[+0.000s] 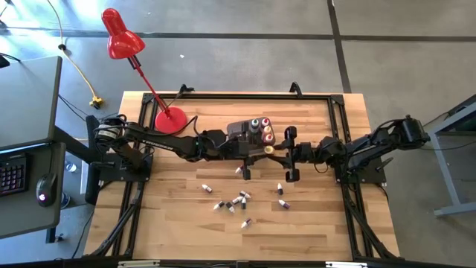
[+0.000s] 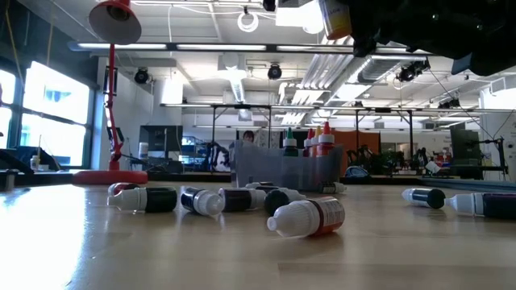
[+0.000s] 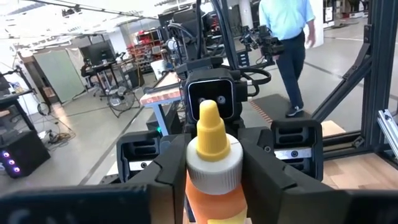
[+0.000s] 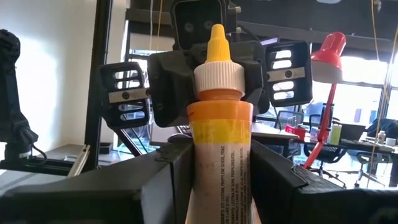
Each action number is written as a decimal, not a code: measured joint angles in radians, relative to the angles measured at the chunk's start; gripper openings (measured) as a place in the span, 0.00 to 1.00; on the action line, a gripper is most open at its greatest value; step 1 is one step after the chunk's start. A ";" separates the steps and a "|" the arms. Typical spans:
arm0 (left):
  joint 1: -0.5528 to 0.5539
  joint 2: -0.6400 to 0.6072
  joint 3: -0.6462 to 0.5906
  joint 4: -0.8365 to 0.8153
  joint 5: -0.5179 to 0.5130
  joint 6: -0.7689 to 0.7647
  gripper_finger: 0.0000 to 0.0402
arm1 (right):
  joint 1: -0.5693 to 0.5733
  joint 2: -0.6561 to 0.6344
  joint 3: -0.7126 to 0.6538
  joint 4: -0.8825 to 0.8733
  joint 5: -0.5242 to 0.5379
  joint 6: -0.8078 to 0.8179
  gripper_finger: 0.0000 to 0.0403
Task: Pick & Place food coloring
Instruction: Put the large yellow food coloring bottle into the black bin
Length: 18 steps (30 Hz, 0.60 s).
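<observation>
Both arms are stretched level toward table (image 1: 312, 223) centre, grippers facing nose to nose beside the tub (image 1: 253, 132). The yellow bottle (image 4: 219, 137) is clamped by the right gripper (image 4: 217, 186); the left gripper (image 3: 211, 180) is closed around it too. The handover point is barely resolved from above; the bottle's base is cut off in both wrist views.

Place: a large robotics lab or industrial workshop.
Floor: bare grey concrete (image 1: 223, 22) with seams.
Work surface: a pale wooden table (image 1: 178, 223) carrying black metal framing.
Ceiling: exposed pipes and strip lights (image 2: 242, 46) overhead.
Background: other benches, stands and monitors (image 3: 99, 53) stretch across an open hall.
Desk: a side desk holds a keyboard (image 1: 7, 170) and mouse (image 1: 46, 186).
Lighting: a red desk lamp (image 1: 119, 33) stands on the table.
People: a person (image 3: 287, 37) walks past.
</observation>
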 joint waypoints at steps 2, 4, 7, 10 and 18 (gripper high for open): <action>0.000 0.000 0.000 0.000 -0.001 0.001 0.27 | 0.000 0.000 0.000 0.000 0.000 -0.018 0.31; 0.000 0.000 0.000 0.000 -0.002 0.001 0.27 | 0.000 0.000 0.000 -0.001 0.000 -0.030 0.31; 0.000 0.000 0.000 0.000 -0.005 -0.003 0.26 | 0.000 0.000 0.000 -0.001 0.000 -0.042 0.33; -0.001 0.000 0.000 -0.007 -0.056 -0.019 0.26 | -0.001 0.000 0.000 -0.003 0.007 -0.045 0.38; -0.001 0.001 0.000 -0.085 -0.154 -0.027 0.26 | 0.000 0.000 0.000 -0.001 0.105 -0.112 0.52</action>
